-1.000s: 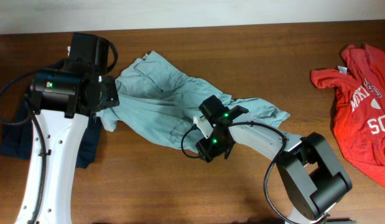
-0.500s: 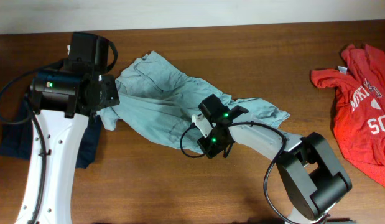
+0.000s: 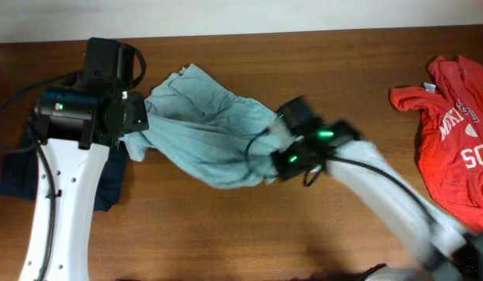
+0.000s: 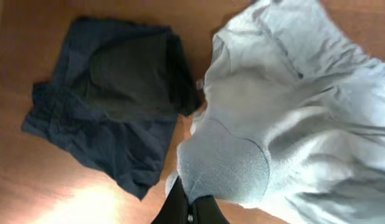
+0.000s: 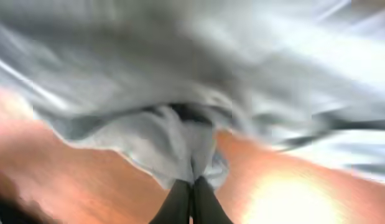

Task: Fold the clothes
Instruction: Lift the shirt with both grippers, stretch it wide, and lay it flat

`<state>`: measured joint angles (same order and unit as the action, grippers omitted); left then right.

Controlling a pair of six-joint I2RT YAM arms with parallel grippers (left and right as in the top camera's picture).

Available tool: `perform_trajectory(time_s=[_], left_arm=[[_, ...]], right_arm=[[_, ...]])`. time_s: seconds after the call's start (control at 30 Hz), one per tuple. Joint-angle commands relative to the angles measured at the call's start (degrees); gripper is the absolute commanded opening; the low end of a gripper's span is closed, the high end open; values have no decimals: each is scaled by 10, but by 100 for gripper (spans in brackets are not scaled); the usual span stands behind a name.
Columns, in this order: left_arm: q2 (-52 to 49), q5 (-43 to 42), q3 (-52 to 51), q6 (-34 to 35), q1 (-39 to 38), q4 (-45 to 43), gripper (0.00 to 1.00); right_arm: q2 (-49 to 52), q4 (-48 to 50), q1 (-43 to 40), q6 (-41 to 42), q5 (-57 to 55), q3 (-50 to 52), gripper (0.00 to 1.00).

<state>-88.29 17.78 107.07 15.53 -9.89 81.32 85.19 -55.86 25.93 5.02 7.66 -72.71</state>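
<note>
1. We see the teal T-shirt (image 3: 198, 129) hanging from both grippers, left of centre. It spans the stretch between the two arms.
2. The left gripper (image 4: 191, 210) has its fingers pressed together on a bunched corner of the teal T-shirt at the cloth's left end. In the left wrist view the fabric bulges out just above the fingertips.
3. The right gripper (image 5: 192, 185) is also closed. In the right wrist view its two fingers meet with a fold of the pale cloth pinched between them. That view is blurred, so we cannot make out finer detail.
4. From overhead, the right gripper (image 3: 278, 152) sits at the shirt's lower right end, where the cloth gathers into a bundle. The right arm is smeared with blur.
5. A navy garment (image 4: 111, 118) lies flat on the table just beside the shirt's left edge, partly under the left arm.
6. A red T-shirt (image 3: 452, 133) with white lettering lies at the far right, well apart from both grippers.
</note>
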Motion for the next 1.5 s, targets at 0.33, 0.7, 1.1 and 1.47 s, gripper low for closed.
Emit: perform_trajectory(time_s=[0.33,0.7,1.1,1.47], left_arm=[[9,-74,303,-115,2,12,1],[63,-165,443,-204,2,12,0],[-106,-176,442,-215,2,-84,0],[-244,-181,474,-216,2,-309,1]], right_arm=[[-225,-77,-176,63,-187,-308,4],[-225,-120,-177,65,-184,-479,4],[-58,-106,-178,27,-259,-482,4],[50,15,-271,7,-197,-530,4]])
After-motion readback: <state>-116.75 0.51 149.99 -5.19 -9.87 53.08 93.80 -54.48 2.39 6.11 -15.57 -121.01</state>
